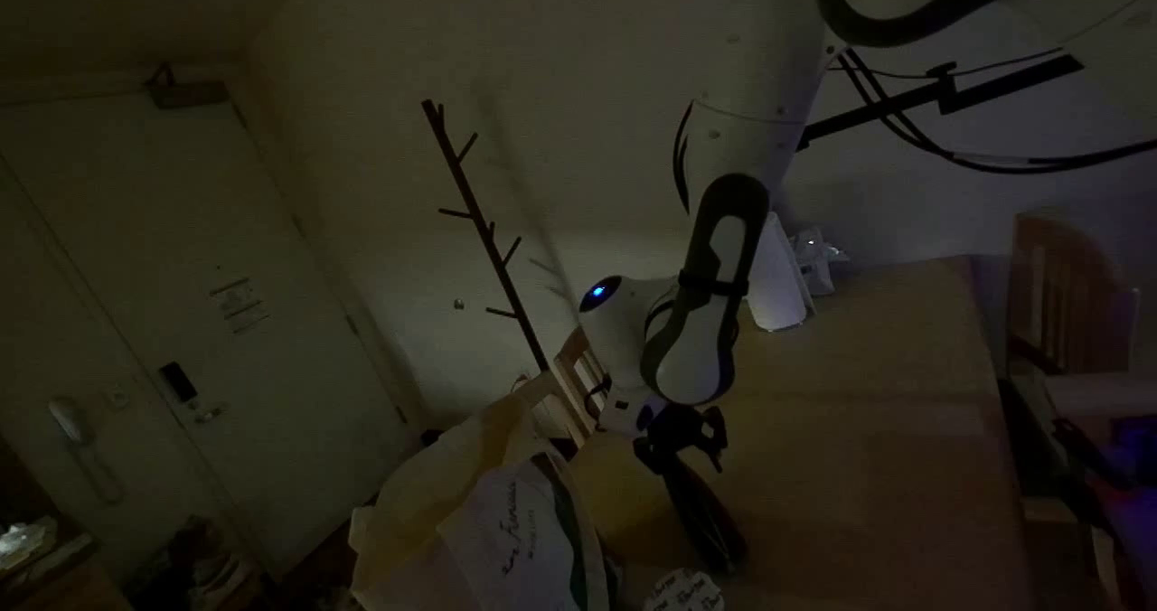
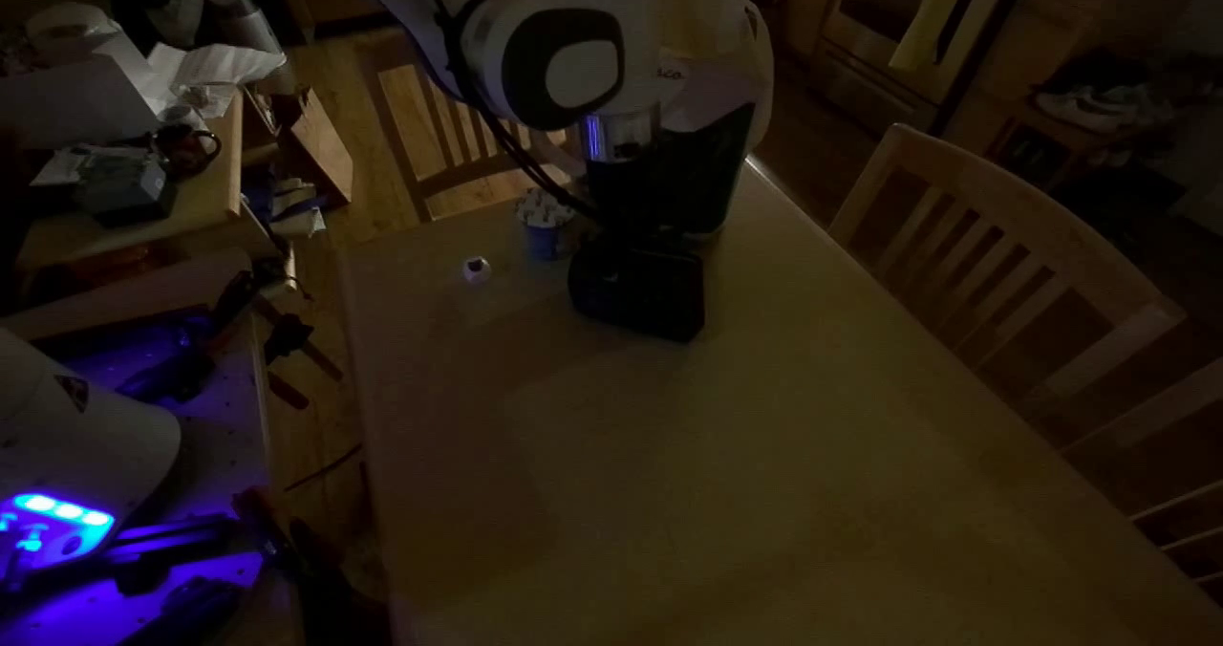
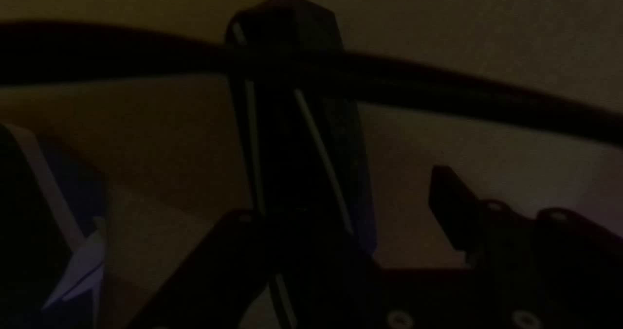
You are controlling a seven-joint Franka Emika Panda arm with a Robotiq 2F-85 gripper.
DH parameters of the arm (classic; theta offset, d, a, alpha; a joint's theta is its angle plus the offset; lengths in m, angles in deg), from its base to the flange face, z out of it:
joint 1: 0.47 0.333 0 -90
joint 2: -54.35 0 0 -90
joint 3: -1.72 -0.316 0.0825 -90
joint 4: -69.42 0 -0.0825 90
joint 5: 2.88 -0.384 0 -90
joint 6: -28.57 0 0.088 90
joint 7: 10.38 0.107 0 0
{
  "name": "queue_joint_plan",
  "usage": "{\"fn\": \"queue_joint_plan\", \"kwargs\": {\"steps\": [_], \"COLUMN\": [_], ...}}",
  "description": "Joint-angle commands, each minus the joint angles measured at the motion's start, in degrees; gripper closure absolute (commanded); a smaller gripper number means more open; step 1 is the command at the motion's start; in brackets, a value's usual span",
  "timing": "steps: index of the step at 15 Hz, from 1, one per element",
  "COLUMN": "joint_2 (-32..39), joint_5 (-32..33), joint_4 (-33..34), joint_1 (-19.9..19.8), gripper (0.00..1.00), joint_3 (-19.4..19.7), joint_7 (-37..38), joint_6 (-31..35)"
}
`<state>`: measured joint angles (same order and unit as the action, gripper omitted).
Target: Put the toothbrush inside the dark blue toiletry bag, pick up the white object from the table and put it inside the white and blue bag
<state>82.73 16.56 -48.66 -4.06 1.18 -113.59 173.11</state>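
Note:
The dark blue toiletry bag (image 2: 638, 292) stands on the table, almost black, under my gripper. In the wrist view the bag (image 3: 292, 139) runs lengthwise with two pale lines along it. My gripper (image 3: 370, 200) is open; one side overlaps the bag, while the other finger (image 3: 452, 207) stands apart with table showing between. In an exterior view the gripper (image 1: 683, 457) sits at the bag's upper end. The white and blue bag (image 1: 533, 539) stands close beside it. A small white object (image 2: 476, 269) with a dark middle lies on the table. The toothbrush does not show.
A blue cup (image 2: 543, 237) with pale contents stands near the toiletry bag. A white upright item (image 1: 776, 286) and clear plastic (image 1: 816, 258) stand further along the table. A wooden chair (image 2: 1013, 254) borders the table. A blurred dark band (image 3: 413, 83) crosses the wrist view.

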Motion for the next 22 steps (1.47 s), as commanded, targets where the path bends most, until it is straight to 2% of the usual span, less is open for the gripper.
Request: {"fn": "queue_joint_plan", "kwargs": {"steps": [1, 5, 7, 12, 17, 22], "joint_2": [-0.03, -0.4, -0.6, -3.85, -9.39, -11.53], "joint_5": [-0.47, -0.97, -1.53, -2.04, -3.37, -5.36], "joint_4": [-0.86, -1.06, -1.4, -5.66, -12.32, -16.67], "joint_1": [-1.32, -1.33, -1.42, 0.41, 0.31, -0.37], "gripper": [0.7, 0.96, 0.99, 0.97, 0.97, 0.97], "joint_3": [-1.03, -1.14, -1.36, 0.6, 0.12, -0.49], "joint_7": [-1.76, -1.5, -1.44, 6.55, 15.93, 18.7], "joint_6": [1.69, 0.31, -0.34, -4.86, -11.64, -12.05]}}
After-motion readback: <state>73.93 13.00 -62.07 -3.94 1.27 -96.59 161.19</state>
